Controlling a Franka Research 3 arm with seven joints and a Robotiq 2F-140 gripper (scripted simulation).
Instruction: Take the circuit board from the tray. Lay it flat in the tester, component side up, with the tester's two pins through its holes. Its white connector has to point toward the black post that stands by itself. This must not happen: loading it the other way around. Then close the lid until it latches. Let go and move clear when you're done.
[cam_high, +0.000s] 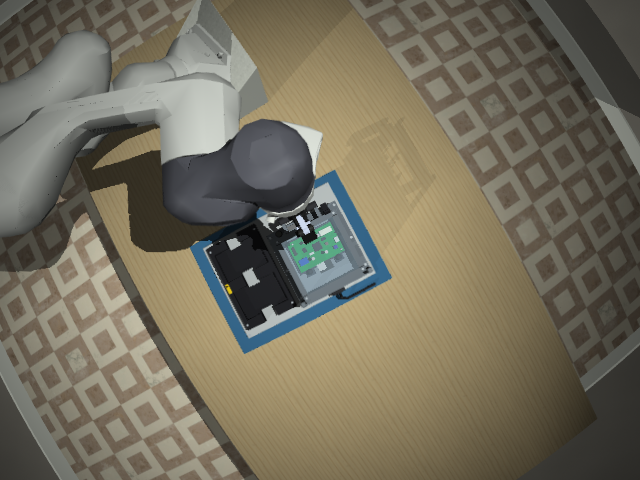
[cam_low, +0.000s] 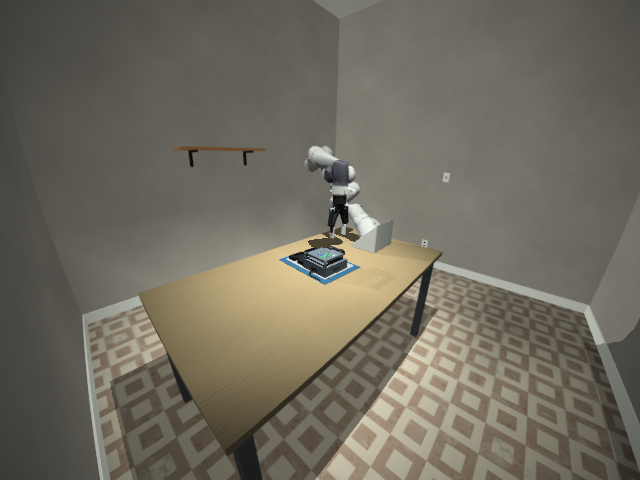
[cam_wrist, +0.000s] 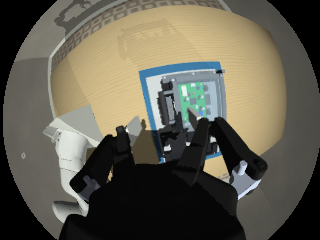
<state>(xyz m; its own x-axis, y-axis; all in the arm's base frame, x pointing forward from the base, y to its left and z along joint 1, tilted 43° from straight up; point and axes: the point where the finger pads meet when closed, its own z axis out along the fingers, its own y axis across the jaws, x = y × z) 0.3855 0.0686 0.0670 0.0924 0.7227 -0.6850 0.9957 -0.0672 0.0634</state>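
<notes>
The green circuit board (cam_high: 316, 250) (cam_low: 324, 254) (cam_wrist: 188, 106) lies component side up in the grey, boxy fixture (cam_high: 356, 276) (cam_wrist: 223, 102). Its white connector (cam_high: 325, 230) (cam_wrist: 184, 91) is near the corner by several black parts at the fixture's edge. I cannot tell which of these is the lone post; pins and holes are too small to see. A flat black panel (cam_high: 242, 263) with a yellow tab lies beside the fixture, across a dark bar; whether it is lid or tray is unclear. My gripper (cam_low: 338, 232) (cam_wrist: 164, 122) is open and empty above the fixture's edge; one fingertip overlaps the board in the wrist view.
A blue-bordered white mat (cam_high: 360, 230) (cam_wrist: 180, 69) lies under the fixture and panel on the wooden table (cam_high: 413, 335) (cam_low: 268, 320). A thin black lever or cable (cam_high: 359, 290) sticks out at the fixture's edge. A grey angled plate (cam_low: 379, 237) stands by the arm's base.
</notes>
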